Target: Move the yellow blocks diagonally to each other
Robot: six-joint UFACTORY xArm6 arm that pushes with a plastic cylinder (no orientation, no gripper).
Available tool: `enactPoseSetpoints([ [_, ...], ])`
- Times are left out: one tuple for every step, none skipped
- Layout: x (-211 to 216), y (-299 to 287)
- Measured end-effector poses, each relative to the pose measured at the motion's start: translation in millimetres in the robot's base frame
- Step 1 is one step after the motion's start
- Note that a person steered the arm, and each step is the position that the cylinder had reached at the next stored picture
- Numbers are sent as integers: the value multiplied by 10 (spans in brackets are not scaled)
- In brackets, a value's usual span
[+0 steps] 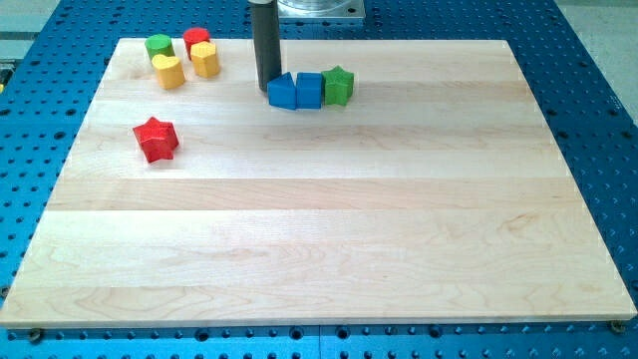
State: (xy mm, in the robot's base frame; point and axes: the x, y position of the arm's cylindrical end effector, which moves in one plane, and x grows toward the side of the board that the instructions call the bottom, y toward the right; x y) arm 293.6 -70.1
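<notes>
Beside the blue blocks (295,91), my tip (266,92), no gripper to open or close, must next reach the yellow blocks (186,65).

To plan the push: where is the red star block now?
The red star block sits alone at the view's left, below the yellow heart block.

My tip (266,91) seemingly against blue block (282,92), well right of yellow blocks (168,71) (204,59).

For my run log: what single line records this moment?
tip: left of blue blocks | yellow blocks: top left, slightly diagonal, close | phase: away from yellows
</notes>
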Motion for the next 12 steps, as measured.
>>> enactPoseSetpoints([
  [-408, -562],
  [-206, -776],
  [-459, -410],
  [-996, -209],
  [-1021, -225],
  [-1019, -321],
  [-1023, -430],
  [-1023, -538],
  [-1025, -842],
  [-890, -1132],
  [-323, -1046],
  [82, -860],
])
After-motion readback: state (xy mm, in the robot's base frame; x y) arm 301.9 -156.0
